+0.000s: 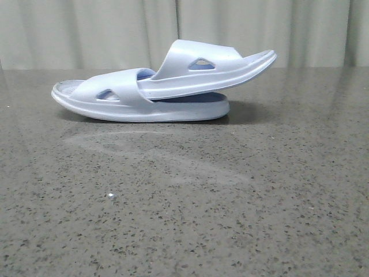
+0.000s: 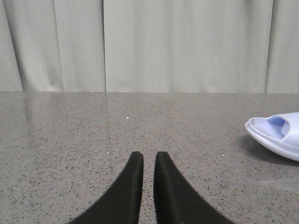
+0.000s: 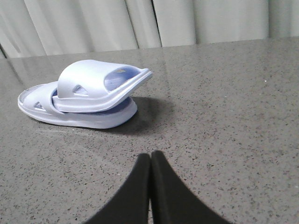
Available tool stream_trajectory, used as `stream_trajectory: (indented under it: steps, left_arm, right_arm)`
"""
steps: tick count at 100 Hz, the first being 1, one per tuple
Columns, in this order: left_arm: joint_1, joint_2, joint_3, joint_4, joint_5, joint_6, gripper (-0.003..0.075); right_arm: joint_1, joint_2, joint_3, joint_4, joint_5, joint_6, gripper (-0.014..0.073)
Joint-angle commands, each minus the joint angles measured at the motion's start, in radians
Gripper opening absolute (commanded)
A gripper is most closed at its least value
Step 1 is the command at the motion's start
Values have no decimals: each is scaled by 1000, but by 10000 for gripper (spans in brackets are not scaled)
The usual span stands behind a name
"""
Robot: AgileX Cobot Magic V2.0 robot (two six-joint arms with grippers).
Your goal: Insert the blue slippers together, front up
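A staged test setup, seemingly; a speckled grey stone tabletop [image 1: 230, 219] backed only by pale pleated curtains [image 1: 115, 29].

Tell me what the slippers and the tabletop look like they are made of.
The blue slippers: probably moulded foam or soft rubber, matte with a faint sheen; each looks cast in one piece, with thick soles, rounded edges and triangular cut-outs in the strap. The table: seemingly polished stone or a stone-look composite, dark grey with fine light specks, glossy enough to mirror the curtain faintly near its far edge.
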Motion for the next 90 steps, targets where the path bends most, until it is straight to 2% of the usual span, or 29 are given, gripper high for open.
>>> stream_trajectory:
  steps: [1, 79, 90]
  left_arm:
    - [2, 7, 10, 3, -70, -10, 15]
    - [2, 7, 10, 3, -70, -10, 15]
    - [2, 7, 10, 3, -70, -10, 15]
  right_arm:
    - [2, 4, -27, 44, 2, -6, -85]
    - [2, 4, -27, 44, 2, -6, -85]
    - [2, 4, -27, 44, -43, -6, -85]
